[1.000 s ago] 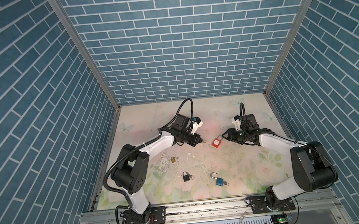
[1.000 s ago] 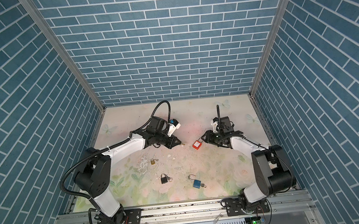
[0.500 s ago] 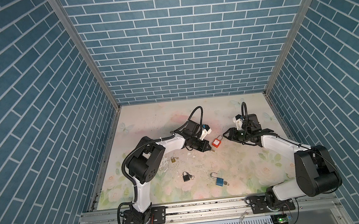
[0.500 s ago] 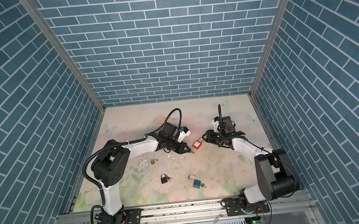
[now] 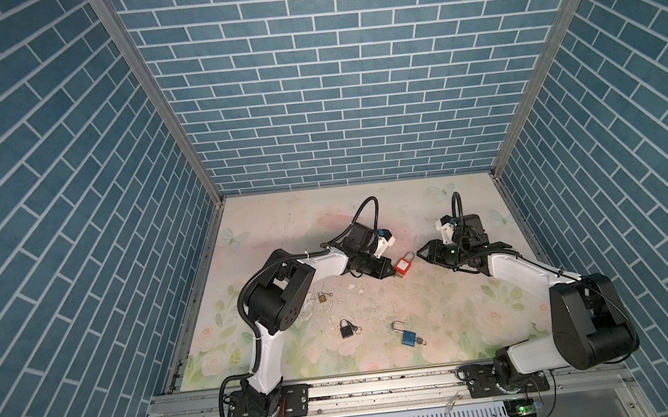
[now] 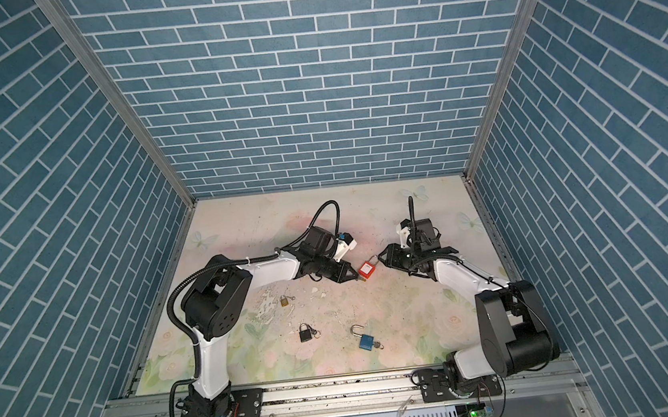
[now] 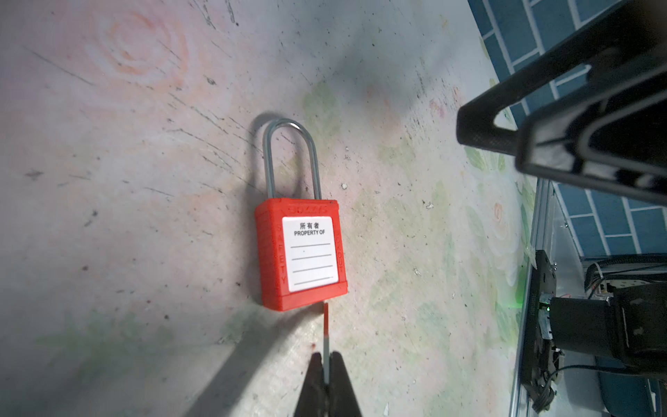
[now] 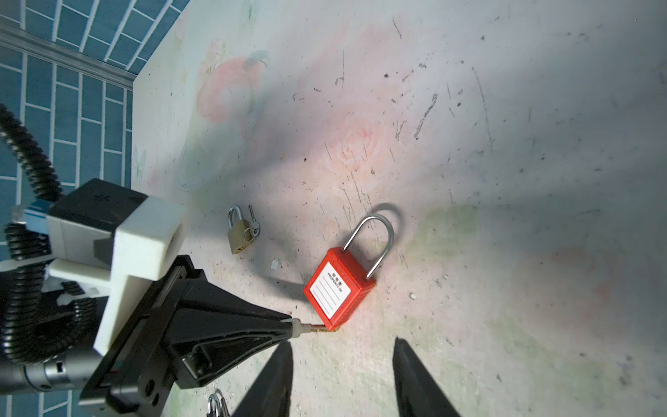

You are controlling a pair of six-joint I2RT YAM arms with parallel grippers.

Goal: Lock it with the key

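The left tool (image 7: 326, 368) pinches the key (image 7: 326, 326), tip at the red padlock (image 7: 302, 254) base, for insertion; the right tool (image 8: 342, 343) stands half-open nearby.

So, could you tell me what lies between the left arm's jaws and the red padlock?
The key: in the left wrist view it runs from the left gripper, jaws shut on it, to the bottom edge of the red padlock.

Padlocks are four: one red padlock (image 5: 403, 266), one brass padlock (image 5: 322, 297), one black padlock (image 5: 346, 329) and one blue padlock (image 5: 408, 338). Keys seen clearly include one key (image 7: 326, 325) at the red padlock, one small key (image 8: 252, 220) beside the brass padlock. Robot arms are two: left arm (image 5: 325, 266), right arm (image 5: 518, 273).
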